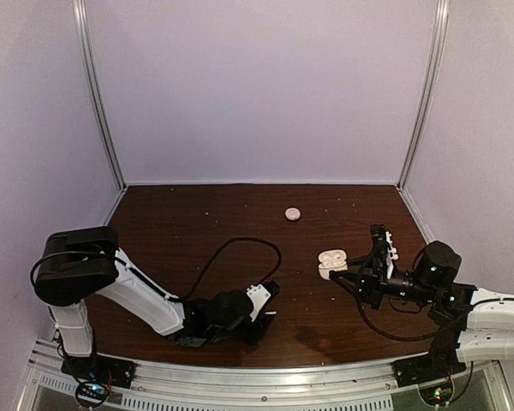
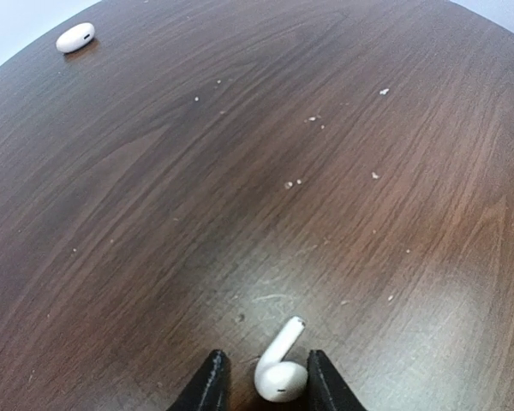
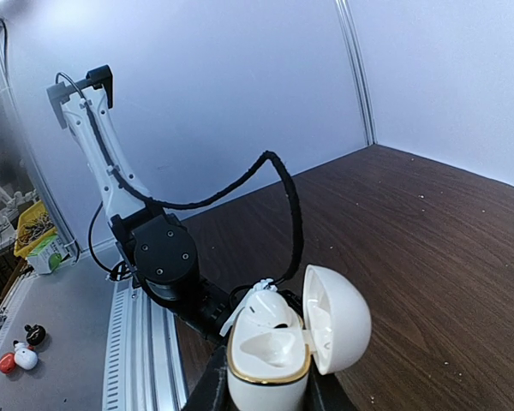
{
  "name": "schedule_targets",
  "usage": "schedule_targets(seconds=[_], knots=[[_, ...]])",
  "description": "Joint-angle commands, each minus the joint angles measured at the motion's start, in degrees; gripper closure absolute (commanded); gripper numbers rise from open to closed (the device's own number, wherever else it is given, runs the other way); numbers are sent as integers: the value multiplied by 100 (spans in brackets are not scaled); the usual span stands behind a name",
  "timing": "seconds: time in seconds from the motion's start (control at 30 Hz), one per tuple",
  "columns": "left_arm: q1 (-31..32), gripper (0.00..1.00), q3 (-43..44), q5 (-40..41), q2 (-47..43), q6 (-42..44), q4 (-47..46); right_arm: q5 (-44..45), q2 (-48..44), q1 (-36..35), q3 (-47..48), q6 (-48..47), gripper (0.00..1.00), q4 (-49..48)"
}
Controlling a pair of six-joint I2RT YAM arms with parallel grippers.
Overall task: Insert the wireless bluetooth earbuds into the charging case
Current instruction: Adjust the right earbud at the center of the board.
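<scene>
Surface: dark wood-grain table (image 1: 197,223) flecked with pale crumbs, inside pale lilac walls.

Progress: judged early, with no earbud seen seated. The right gripper (image 3: 268,385) is clamped on the case (image 3: 268,351), whose lid (image 3: 336,317) is hinged open to one side. The socket in view looks empty. The rest of the interior is hidden, so a seated bud cannot be ruled out.

The left gripper (image 2: 265,358) is low at the table. One earbud (image 2: 280,368) lies between its jaws, stem pointing ahead. One finger (image 2: 319,384) touches it and a sliver of table shows beside the other, so I cannot tell whether it is pinched. Left to do: lift, carry, seat. The second earbud is not located.

Condition: the earbud is white and glossy, and the case is white with a gold rim. A disc (image 2: 75,38) lies far ahead of the left gripper.
</scene>
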State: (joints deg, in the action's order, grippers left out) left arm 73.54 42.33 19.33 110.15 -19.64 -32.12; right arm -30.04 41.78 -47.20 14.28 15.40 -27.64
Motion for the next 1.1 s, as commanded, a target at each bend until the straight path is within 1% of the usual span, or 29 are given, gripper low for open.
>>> schedule_targets(seconds=[0.0,0.17,0.33,0.53,0.77,1.07], knots=[[-69,67,-220,80,-141,-112,292,-81,-34,36,-31,-22,100,-97],[-95,67,-358,30,-220,-100,134,-81,-38,34,-31,-32,100,-115],[-115,67,-436,-277,-200,224,-148,-98,12,38,-27,-28,100,-153],[-192,68,-539,-601,-207,407,-412,-112,54,37,-13,-28,100,-163],[-380,70,-543,-855,-180,527,-484,-116,65,35,-2,-28,100,-146],[-454,75,-516,-988,-136,662,-479,-111,61,31,-5,-28,100,-120]])
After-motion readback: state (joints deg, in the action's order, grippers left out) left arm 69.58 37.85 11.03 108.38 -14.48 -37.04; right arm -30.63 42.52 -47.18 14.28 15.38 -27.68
